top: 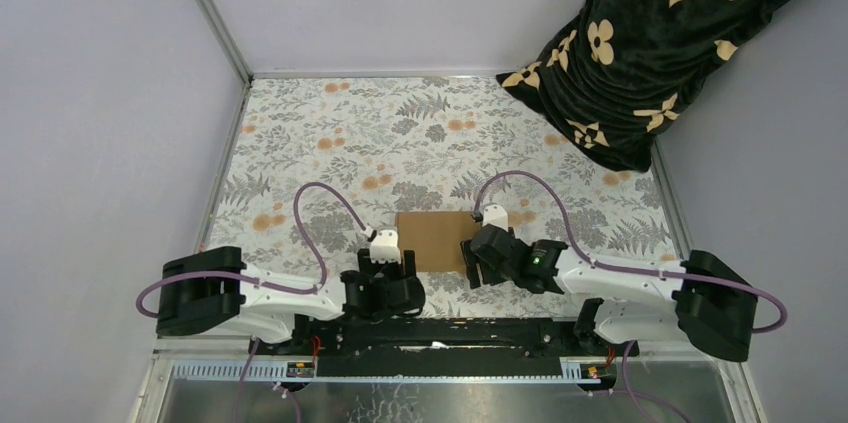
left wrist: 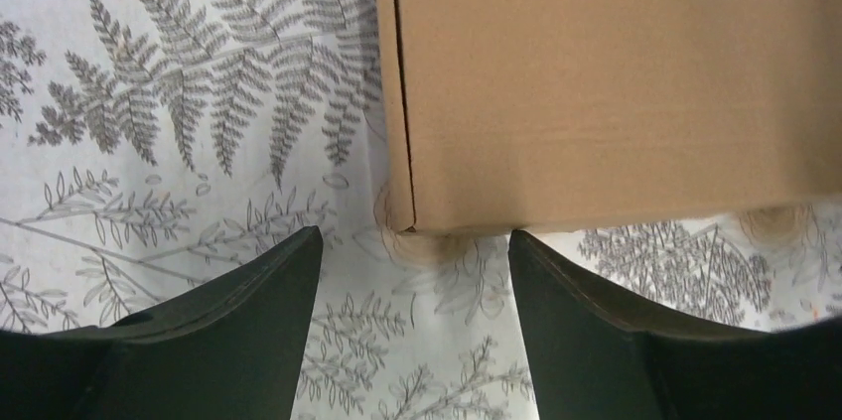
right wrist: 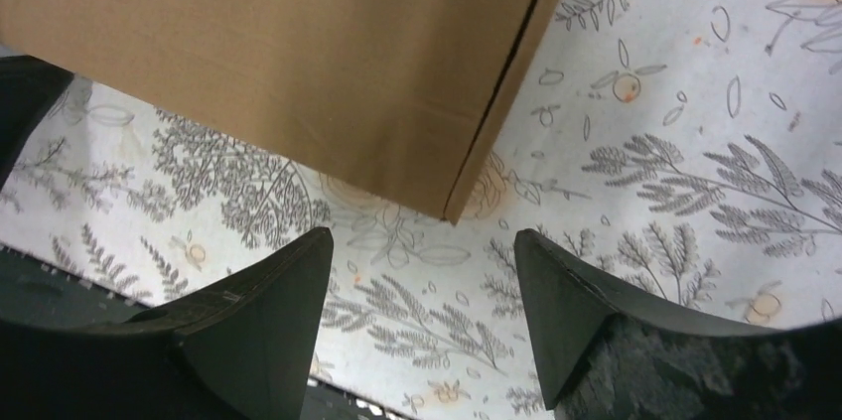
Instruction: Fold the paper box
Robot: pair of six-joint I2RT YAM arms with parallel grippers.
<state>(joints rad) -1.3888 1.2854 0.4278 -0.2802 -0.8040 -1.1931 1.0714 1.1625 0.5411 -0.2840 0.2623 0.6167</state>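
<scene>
While the box (top: pixel 436 240) lies flat on the flowered tabletop (top: pixel 330 143), closed up as a plain brown rectangle, both end effectors sit at its near edge, one by each corner. The left end effector (left wrist: pixel 414 234) points at the box's near left corner. Its two dark fingers (left wrist: pixel 248 321) stand apart with bare tabletop between them, and the corner sits just beyond their tips, untouched. A seam runs along the box's left side there, where a narrow side wall meets the top face. The right end effector (right wrist: pixel 422 234) faces the box's near right corner in the same way: jaws spread, nothing gripped, the corner just ahead of the gap and clear of both tips. A dark slit runs along the box's right edge in that view. Purple cables (top: pixel 325 198) loop up from the arms on either side of the box. Well beyond the box and to its right, a black cloth (top: pixel 660 43) with cream flower marks leans in the corner
</scene>
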